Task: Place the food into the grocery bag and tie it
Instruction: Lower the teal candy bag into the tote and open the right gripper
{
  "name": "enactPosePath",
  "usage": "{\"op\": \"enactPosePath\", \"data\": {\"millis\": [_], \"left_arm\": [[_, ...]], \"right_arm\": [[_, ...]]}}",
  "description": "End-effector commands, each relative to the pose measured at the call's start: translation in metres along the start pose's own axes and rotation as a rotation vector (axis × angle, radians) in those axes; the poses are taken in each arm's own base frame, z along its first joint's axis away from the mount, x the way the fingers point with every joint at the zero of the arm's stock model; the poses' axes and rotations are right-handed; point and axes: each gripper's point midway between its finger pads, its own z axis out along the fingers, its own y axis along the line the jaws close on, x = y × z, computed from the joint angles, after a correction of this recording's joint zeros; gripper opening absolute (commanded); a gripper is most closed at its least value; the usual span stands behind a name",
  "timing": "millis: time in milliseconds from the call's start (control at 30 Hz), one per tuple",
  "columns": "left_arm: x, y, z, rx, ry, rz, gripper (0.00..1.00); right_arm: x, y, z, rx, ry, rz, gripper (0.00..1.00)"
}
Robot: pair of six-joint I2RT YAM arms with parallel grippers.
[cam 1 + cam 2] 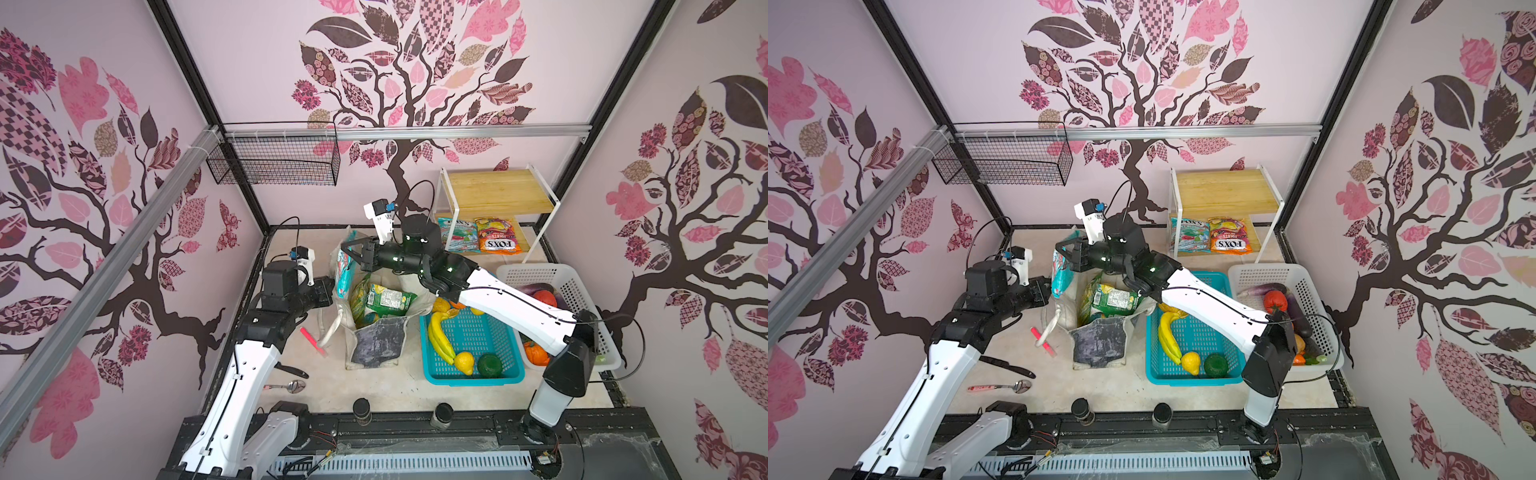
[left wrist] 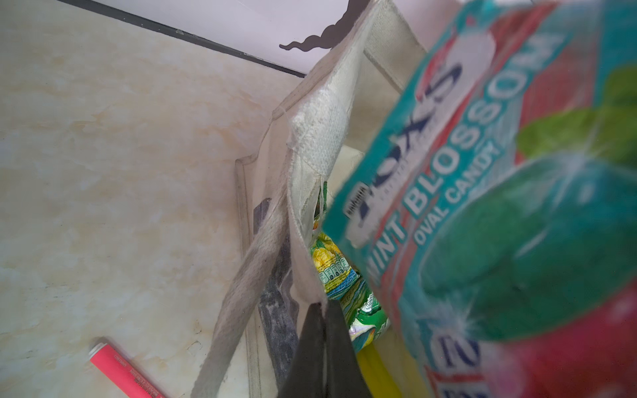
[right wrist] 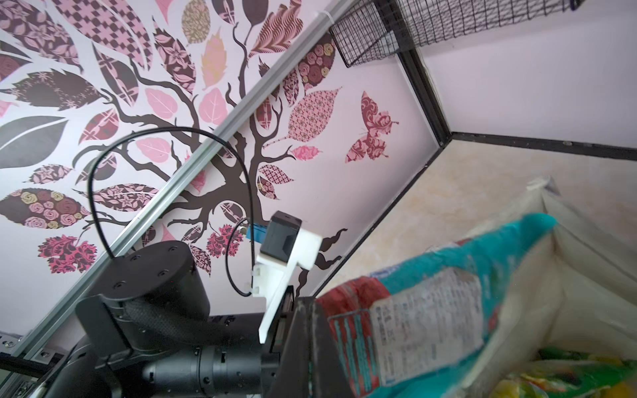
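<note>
While the left end effector [image 2: 322,310] pinches the grocery bag [image 1: 376,345] rim to prop it open, the right end effector [image 1: 347,249] grips a teal packet [image 1: 344,278] dangling just below it.

**Cream marbled tabletop and what lay on it**

A cream marbled tabletop [image 1: 386,386] carried everything. A cream canvas tote with dark grey prints [image 1: 376,340] stood at the left gripper [image 1: 331,289] and below the right gripper [image 1: 347,250]. A pink marker pen [image 1: 313,340] lay near the left gripper on its base side, beside the tote. A black knife [image 1: 1009,366] and a metal spoon [image 1: 1005,387] lay farther that way.

Right of the right gripper sat a teal plastic basket [image 1: 473,380], with a white perforated plastic basket [image 1: 536,274] just beyond it. A white-framed wooden rack [image 1: 498,187] stood behind them. Two dark-lidded jars [image 1: 361,411] stood at the front edge, well apart from both grippers.
</note>
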Motion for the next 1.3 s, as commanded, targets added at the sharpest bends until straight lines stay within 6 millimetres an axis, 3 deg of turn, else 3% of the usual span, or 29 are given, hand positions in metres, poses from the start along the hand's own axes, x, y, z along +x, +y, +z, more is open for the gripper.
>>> {"op": "enactPosePath", "data": {"millis": [0, 167, 267, 500, 667, 800, 1033, 1067, 1200, 1267], "left_arm": [[0.005, 0.003, 0.003, 0.001, 0.008, -0.003, 0.00], [0.005, 0.002, 0.002, 0.003, 0.006, -0.002, 0.00], [0.004, 0.001, 0.001, 0.006, 0.004, -0.001, 0.00], [0.004, 0.001, 0.000, 0.006, -0.002, 0.000, 0.00], [0.003, 0.000, -0.001, 0.008, -0.004, 0.002, 0.00], [0.004, 0.001, 0.000, 0.007, -0.003, 0.000, 0.00], [0.004, 0.004, 0.000, -0.010, -0.002, -0.005, 0.00], [0.004, 0.004, 0.000, -0.012, -0.002, -0.005, 0.00], [0.003, 0.004, 0.000, -0.013, -0.004, -0.003, 0.00], [0.003, 0.004, -0.001, -0.012, -0.006, -0.003, 0.00]], "right_arm": [[0.041, -0.033, 0.012, 0.056, 0.069, 0.011, 0.00], [0.092, -0.075, 0.005, 0.124, 0.097, 0.089, 0.00], [0.109, -0.089, 0.001, 0.161, 0.120, 0.104, 0.00], [0.132, -0.107, -0.018, 0.234, 0.146, 0.138, 0.00], [0.133, -0.120, -0.034, 0.350, 0.181, 0.102, 0.00], [0.121, -0.110, -0.044, 0.344, 0.157, 0.092, 0.41], [0.100, -0.088, -0.062, 0.319, 0.115, 0.108, 0.82], [0.095, -0.084, -0.068, 0.318, 0.098, 0.104, 0.99], [0.076, -0.070, -0.093, 0.302, 0.014, 0.074, 1.00], [0.067, -0.073, -0.110, 0.357, -0.017, 0.070, 1.00]]}}
